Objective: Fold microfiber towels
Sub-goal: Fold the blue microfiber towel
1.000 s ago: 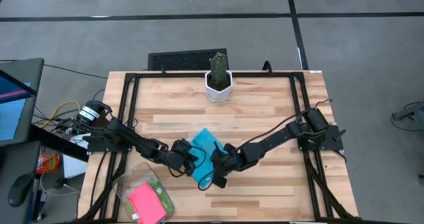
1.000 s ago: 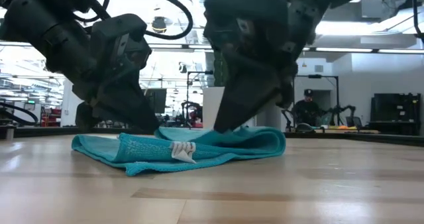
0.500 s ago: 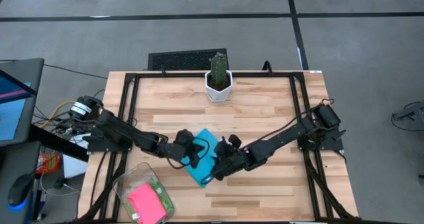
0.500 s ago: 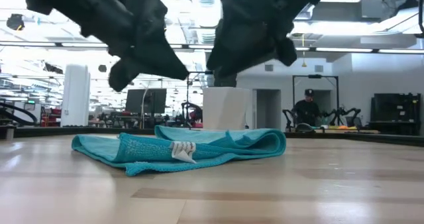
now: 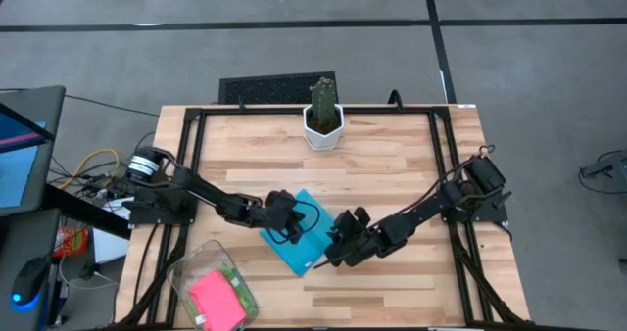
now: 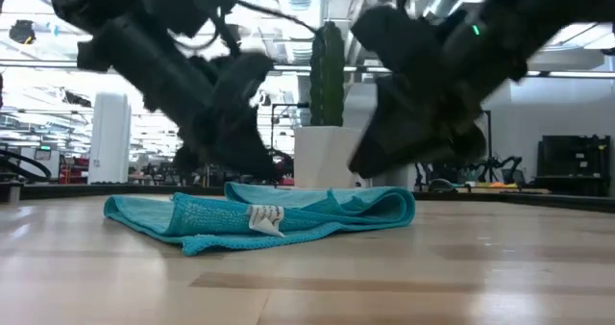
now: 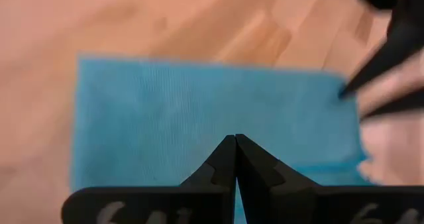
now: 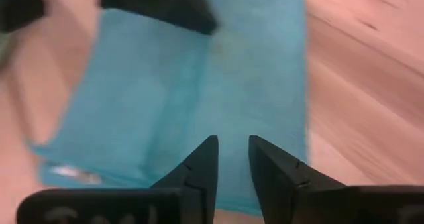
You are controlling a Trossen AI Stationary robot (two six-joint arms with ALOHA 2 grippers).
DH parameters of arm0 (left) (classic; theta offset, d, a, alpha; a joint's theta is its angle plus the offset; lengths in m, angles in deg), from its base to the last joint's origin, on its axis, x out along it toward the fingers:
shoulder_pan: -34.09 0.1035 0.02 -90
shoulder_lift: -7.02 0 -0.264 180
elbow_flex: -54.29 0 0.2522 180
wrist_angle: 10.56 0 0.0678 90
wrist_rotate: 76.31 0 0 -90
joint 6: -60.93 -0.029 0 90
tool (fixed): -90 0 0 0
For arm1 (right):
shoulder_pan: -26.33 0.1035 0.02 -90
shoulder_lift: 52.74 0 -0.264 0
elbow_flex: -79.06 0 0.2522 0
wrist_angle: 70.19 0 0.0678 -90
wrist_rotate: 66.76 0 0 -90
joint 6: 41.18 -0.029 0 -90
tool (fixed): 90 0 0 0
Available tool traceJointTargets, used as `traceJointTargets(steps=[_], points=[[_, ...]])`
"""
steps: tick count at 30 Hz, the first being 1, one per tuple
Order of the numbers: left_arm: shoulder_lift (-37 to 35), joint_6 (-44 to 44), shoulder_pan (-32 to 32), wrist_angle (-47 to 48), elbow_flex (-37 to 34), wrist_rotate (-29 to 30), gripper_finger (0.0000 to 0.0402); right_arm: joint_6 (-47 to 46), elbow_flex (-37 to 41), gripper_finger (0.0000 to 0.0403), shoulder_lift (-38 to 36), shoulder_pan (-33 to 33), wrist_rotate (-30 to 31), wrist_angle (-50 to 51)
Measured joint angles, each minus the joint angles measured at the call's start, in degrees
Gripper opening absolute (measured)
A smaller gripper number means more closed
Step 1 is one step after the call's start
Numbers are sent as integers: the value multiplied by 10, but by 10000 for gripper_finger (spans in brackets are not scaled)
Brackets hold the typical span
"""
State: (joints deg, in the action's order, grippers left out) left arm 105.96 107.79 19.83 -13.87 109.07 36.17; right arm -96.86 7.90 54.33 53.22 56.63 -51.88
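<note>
A sky blue microfiber towel lies folded flat on the wooden table, just left of its middle; a white tag shows on its near side. My left gripper is shut, its tips low over the towel's top. My right gripper is open by a narrow gap and hangs just above the towel's right folded end. A hot pink towel and a light green one lie in the clear bin. My left gripper points its shut fingertips slanting down from the table's left at the middle of the blue towel's top layer. I cannot tell whether they touch the cloth or stay just above it. The towel lies flat and slack.
A cactus in a white pot stands at the far edge in the middle. The clear bin sits at the near left corner. A black frame runs along the table's sides. Bare wood lies on the right half.
Both grippers have lifted off the blue towel, which has kept its folded shape. My left gripper has moved toward the table's right and far side and come down low again. My right gripper has drawn toward the right edge and rolled.
</note>
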Motion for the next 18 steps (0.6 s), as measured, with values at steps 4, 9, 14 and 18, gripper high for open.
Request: traceJointTargets(steps=[4, 9, 14, 18], points=[[33, 25, 0, -3, -1, -14, 0, -25, 39, 106, 0, -5, -1, -7], [36, 27, 0, 2, 0, -17, 0, -39, 73, 106, 0, -20, -11, -8], [36, 34, 0, 7, 0, -28, 0, -26, 79, 106, 0, -30, -38, -37], [29, 34, 0, -1, 0, -40, 0, 31, 69, 106, -19, -30, -53, -75]])
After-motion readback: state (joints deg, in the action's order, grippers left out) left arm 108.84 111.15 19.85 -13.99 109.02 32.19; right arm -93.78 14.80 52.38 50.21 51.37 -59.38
